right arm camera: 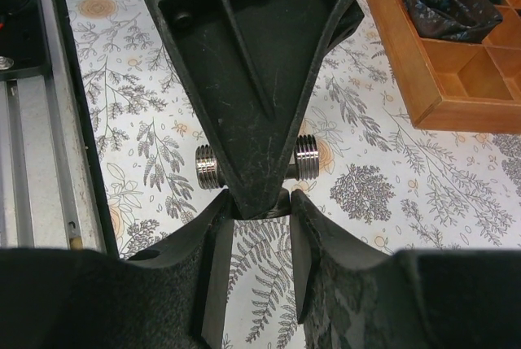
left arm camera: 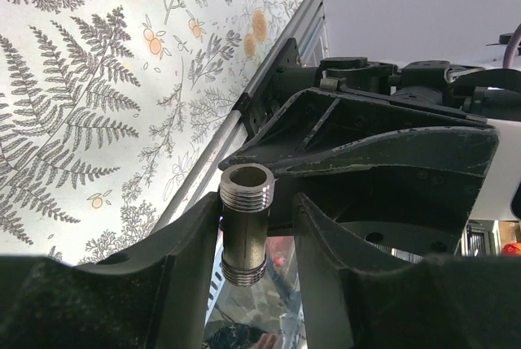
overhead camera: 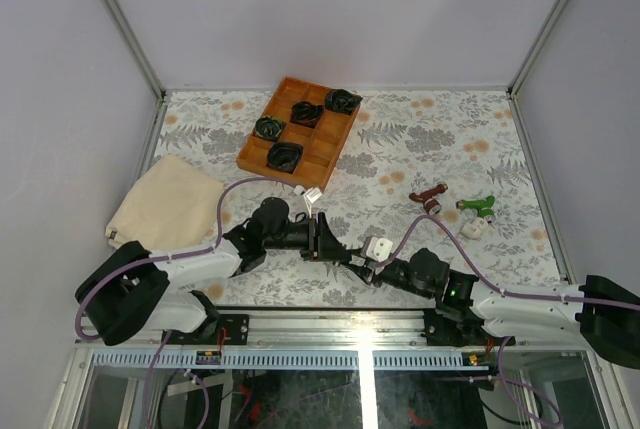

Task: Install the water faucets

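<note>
The dark red-brown faucet (overhead camera: pixel 430 195) and the bright green faucet (overhead camera: pixel 478 206) lie on the table's right half, apart from both grippers. My right gripper holds a short dark pipe piece with silvery threaded ends (left arm camera: pixel 246 223) off the table. It lies against one finger (left arm camera: pixel 191 243) of my open left gripper, with a thin gap showing at the other. My right gripper (overhead camera: pixel 358 263) meets the left one tip to tip. Its jaws are closed (right arm camera: pixel 259 202) on the pipe's middle stub, behind the left fingertip.
A wooden compartment tray (overhead camera: pixel 343 147) at the back holds black-and-green coiled bundles (overhead camera: pixel 306 113), also seen in the right wrist view (right arm camera: pixel 444 7). A small white piece (overhead camera: pixel 472 230) lies near the green faucet. A cream cloth (overhead camera: pixel 165 204) lies at the left.
</note>
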`<state>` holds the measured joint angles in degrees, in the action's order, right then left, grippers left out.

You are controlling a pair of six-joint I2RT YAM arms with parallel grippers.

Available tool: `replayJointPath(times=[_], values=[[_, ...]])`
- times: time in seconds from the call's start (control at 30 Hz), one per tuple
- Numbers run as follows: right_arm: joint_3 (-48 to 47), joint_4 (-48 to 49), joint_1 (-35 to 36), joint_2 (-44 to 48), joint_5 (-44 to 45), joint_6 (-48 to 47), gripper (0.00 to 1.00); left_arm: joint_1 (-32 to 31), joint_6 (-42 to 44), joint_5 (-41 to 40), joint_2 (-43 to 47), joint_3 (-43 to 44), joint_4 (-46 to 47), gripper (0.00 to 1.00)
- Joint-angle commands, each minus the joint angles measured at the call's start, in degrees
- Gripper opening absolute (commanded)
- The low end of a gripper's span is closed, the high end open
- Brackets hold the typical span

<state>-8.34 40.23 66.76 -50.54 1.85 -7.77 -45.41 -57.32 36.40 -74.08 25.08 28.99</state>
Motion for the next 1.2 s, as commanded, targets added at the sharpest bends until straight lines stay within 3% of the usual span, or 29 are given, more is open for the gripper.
replayJointPath(times=[0.0, 0.13, 0.23, 0.47, 0.6, 0.73, 1.17], values=[[-0.86, 8.37, 0.21, -0.57, 0.62, 0.65, 0.22, -1.31, 2.12, 0.7, -0.95, 1.81, 1.0, 0.39], [-0.68, 8.99, 0.21, -0.89, 0.8, 0.82, 0.22, -1.26, 2.55, 0.14, -0.5, 1.98, 0.61, 0.38], [-0.35, 9.52, 0.25, -0.64, 1.33, 0.87, 0.22, -1.33, 3.03, 0.27, -0.91, 2.39, -0.26, 0.46], [0.37, 8.92, 0.23, 0.94, 1.45, 1.16, 0.22, -1.26, 3.48, -0.66, -1.38, 2.59, -1.56, 0.43], [0.68, 8.25, 0.22, 1.92, 1.37, 1.42, 0.21, -1.33, 4.15, -2.01, -1.56, 3.33, -4.09, 0.51], [1.05, 7.29, 0.25, 3.17, 1.45, 1.58, 0.21, -1.34, 3.78, -2.51, -0.99, 3.54, -4.12, 0.51], [1.55, 6.89, 0.21, 2.26, 1.66, 1.58, 0.22, -1.26, 2.84, -3.15, 0.18, 3.9, -4.06, 0.23]])
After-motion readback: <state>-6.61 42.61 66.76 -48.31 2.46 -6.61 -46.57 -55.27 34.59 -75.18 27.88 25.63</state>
